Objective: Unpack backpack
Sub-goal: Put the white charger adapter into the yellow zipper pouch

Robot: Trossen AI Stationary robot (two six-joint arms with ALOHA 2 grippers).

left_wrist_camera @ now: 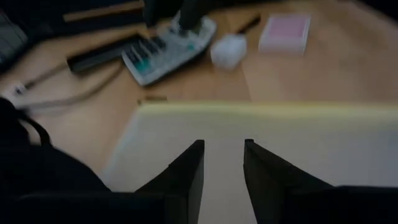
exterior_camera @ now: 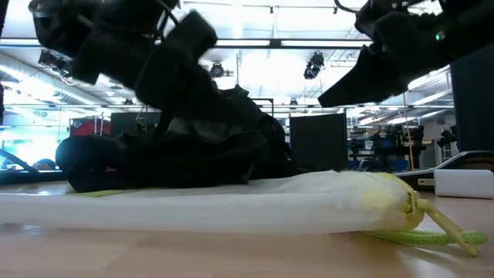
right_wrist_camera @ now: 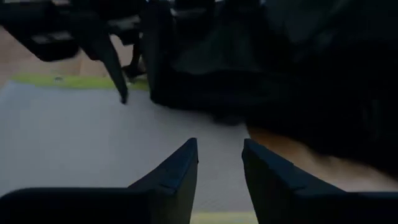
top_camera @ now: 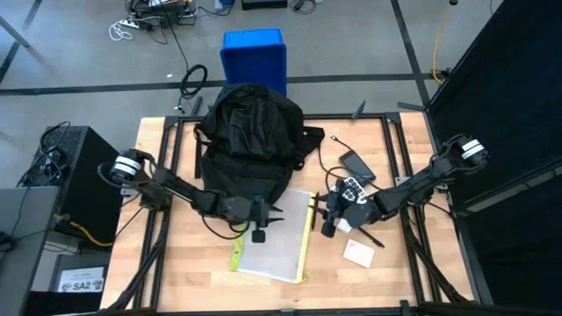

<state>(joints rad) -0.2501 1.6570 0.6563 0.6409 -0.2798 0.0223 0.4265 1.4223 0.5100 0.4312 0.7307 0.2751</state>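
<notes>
Black fabric backpack (top_camera: 250, 140) sits at the far-middle of the wooden table (top_camera: 404, 272), slumped, its near edge touching a translucent zip pouch with yellow-green trim (top_camera: 274, 246). Several things lie on the table outside it — the pouch, a calculator (top_camera: 355, 190), a dark flat device with a cable (top_camera: 357, 164), a pink-and-white card box (top_camera: 359, 254) and a small white lump (left_wrist_camera: 228, 50). Judgement: unpacking is well under way; whether anything is left inside cannot be told, since no view looks into the bag.

Left gripper (top_camera: 260, 230) hovers over the pouch's near-backpack end; left wrist view shows its fingers a little apart with nothing between them. Right gripper (top_camera: 329, 219) is just beside the pouch's right edge, near the calculator; right wrist view shows the fingers a little apart over the pouch, empty.

View differences:
- High view alone gives the layout and a blue plastic bin (top_camera: 254, 57) on the floor beyond the table.
- Low view shows the pouch lying flat, with a yellow-green cord (exterior_camera: 432, 232) at its end — not clear from above.
- Left wrist view resolves the calculator's keys and the lump.
</notes>
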